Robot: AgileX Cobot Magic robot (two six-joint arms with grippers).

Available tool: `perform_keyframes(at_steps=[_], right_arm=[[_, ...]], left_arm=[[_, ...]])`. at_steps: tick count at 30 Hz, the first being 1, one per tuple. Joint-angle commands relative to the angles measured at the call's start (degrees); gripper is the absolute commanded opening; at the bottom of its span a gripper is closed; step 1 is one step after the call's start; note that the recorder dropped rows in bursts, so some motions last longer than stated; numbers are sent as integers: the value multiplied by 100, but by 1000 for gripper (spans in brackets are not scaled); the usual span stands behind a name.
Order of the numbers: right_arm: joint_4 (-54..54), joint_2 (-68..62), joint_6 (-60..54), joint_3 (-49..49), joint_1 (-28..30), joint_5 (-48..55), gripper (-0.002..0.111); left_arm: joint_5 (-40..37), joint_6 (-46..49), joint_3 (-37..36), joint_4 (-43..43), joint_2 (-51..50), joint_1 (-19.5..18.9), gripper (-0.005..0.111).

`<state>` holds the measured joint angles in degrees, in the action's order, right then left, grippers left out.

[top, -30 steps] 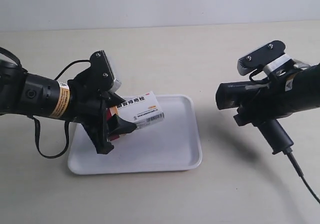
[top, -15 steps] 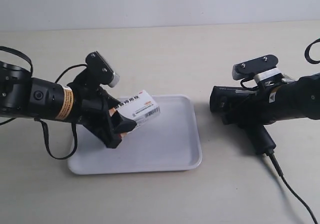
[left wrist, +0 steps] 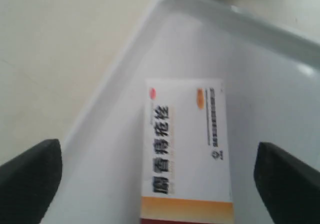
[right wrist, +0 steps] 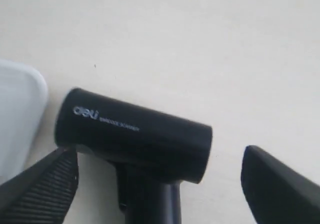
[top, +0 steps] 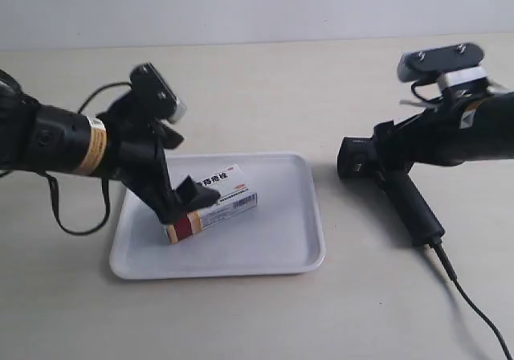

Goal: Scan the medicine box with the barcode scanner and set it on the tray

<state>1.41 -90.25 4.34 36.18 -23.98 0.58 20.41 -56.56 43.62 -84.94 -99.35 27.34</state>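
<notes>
Left gripper (left wrist: 157, 184) has its jaws spread wide, straddling the medicine box (top: 210, 203) without touching it; right gripper (right wrist: 160, 184) is likewise parted above the barcode scanner (top: 385, 179), which lies on the table (top: 265, 95) just beside the tray (top: 309, 251). The box lies flat inside the tray, long axis across it, much nearer the left arm. It's the tray's only content, so placement looks done.
</notes>
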Motion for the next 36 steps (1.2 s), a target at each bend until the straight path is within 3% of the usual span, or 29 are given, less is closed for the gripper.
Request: perform_keyframes(at_steps=[1,4,5,6,7,11,16,22,25,28,30,33,35,36], right_arm=[[-1,2022,36,39,3,975,78],[-1,3470,36,-14,3,1326,46],[-74,3929,36,-105,3,1311,33],[-141,4792,36,-425,3,1081,8],[-141,5198,54,-662,3,836,0],[-141,6928,411,-2296,3,-96,1],[-177,7875,1453,-3487,3,19,1],[-209,8046,1453,-3618,3,49,1],[-209,8046,1453,-3618,3,49,1],[-209,8046,1453,-3618,3,49,1],[-209,8046,1453,-3618,3,49,1],[-209,8046,1453,-3618,3,49,1],[-209,8046,1453,-3618,3,49,1],[-209,8046,1453,-3618,3,49,1]], left_arm=[[-271,-2163,22,-1221,1783,-11,74],[-271,-3125,-198,-1501,2944,-11,9],[-306,-3135,-349,-1501,3296,-11,1],[-544,-3367,-735,-1501,3925,-11,3],[-762,-3484,-1003,-1471,4271,-11,3],[-2226,-3553,-2791,-264,6154,-11,3],[-2304,-3555,-4010,-134,7630,-11,3],[-2304,-3515,-4362,-149,8156,-11,3],[-2355,-3011,-4362,-465,8199,-11,3],[-2718,-911,-4362,1474,8414,-11,3],[-2925,1133,-4331,3635,8656,-11,3],[-2652,4699,-4300,6286,9126,-22,3],[-2300,6281,-4362,7568,9436,-122,3],[-2041,6580,-4362,7766,9621,-232,3]])
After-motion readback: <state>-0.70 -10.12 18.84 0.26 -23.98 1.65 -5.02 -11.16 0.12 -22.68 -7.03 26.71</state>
